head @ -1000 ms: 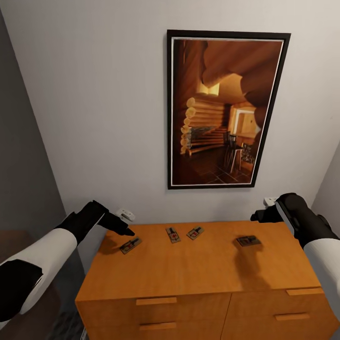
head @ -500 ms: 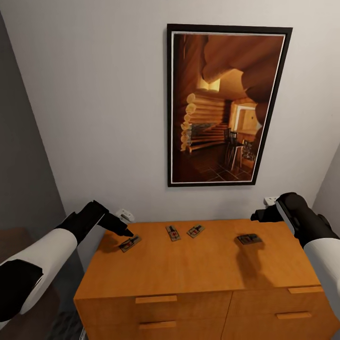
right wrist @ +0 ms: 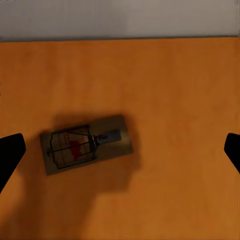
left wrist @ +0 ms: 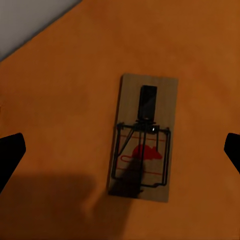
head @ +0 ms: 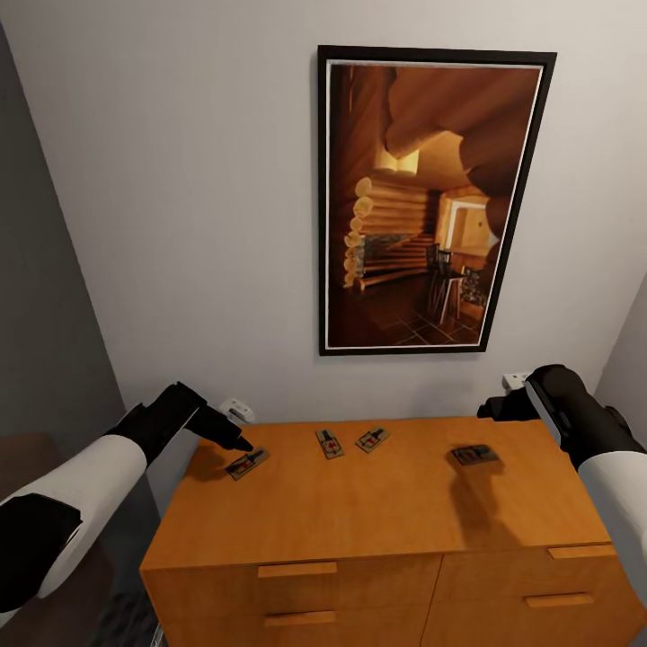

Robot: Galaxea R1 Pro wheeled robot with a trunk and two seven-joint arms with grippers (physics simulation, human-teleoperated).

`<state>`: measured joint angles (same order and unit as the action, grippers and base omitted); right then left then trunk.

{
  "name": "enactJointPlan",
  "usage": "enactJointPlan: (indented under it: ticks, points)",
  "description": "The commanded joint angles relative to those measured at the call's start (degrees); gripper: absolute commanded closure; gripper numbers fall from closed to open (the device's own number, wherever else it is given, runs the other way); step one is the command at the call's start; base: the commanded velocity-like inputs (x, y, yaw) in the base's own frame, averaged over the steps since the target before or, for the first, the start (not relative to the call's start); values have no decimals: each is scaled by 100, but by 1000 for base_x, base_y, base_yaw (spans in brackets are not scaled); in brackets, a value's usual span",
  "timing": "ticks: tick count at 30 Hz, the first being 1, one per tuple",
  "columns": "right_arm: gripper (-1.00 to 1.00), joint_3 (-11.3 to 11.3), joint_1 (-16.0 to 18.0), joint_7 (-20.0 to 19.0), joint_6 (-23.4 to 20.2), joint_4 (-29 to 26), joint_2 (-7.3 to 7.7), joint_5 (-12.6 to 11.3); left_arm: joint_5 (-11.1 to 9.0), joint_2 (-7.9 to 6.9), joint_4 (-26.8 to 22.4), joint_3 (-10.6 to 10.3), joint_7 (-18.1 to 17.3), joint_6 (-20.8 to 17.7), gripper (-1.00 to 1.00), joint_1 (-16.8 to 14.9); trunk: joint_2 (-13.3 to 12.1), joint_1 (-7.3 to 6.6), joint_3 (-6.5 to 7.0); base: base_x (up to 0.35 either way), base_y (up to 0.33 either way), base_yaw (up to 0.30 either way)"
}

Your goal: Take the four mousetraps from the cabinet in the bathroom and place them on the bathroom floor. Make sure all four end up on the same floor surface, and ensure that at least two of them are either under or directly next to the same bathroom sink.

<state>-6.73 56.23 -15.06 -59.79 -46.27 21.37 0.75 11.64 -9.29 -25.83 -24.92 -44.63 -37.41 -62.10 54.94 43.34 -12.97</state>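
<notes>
Both grippers stand with jaws spread wide and grasp nothing. The left gripper [head: 241, 442] hangs just above the leftmost mousetrap [head: 248, 465]; the left wrist view centres that trap between the fingertips [left wrist: 11, 152]. The right gripper [head: 485, 413] hovers above the rightmost mousetrap [head: 474, 456], which sits off-centre in the right wrist view.

Risk: each trap is thin and flat against the cabinet [head: 377, 512] top. Fingers closing too high are likely to slide over the board; an off-centre grasp may push it aside.

Count: four mousetraps, all on the cabinet top, two of them [head: 329, 445] [head: 371, 441] near the middle; two grippers.
</notes>
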Motion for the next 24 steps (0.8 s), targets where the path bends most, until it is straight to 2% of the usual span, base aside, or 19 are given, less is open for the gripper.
enactJointPlan:
  ticks: [1, 12, 24]
  points:
    - [-100, -21, 7, -15, -21, -5, 7, 10, 57, -2, -6, -4, -41, -8, -100, -4, 6, 1, -9, 0, 0, 0]
    - [-100, -21, 11, -15, -21, -5, 7, 13, 63, -1, 14, -4, -116, 2, -100, -4, 6, 1, -9, 0, 0, 0]
    - [-100, -21, 17, -15, -21, -5, 7, 13, 98, -5, 18, -4, -468, 189, -100, -4, 6, 1, -9, 0, 0, 0]
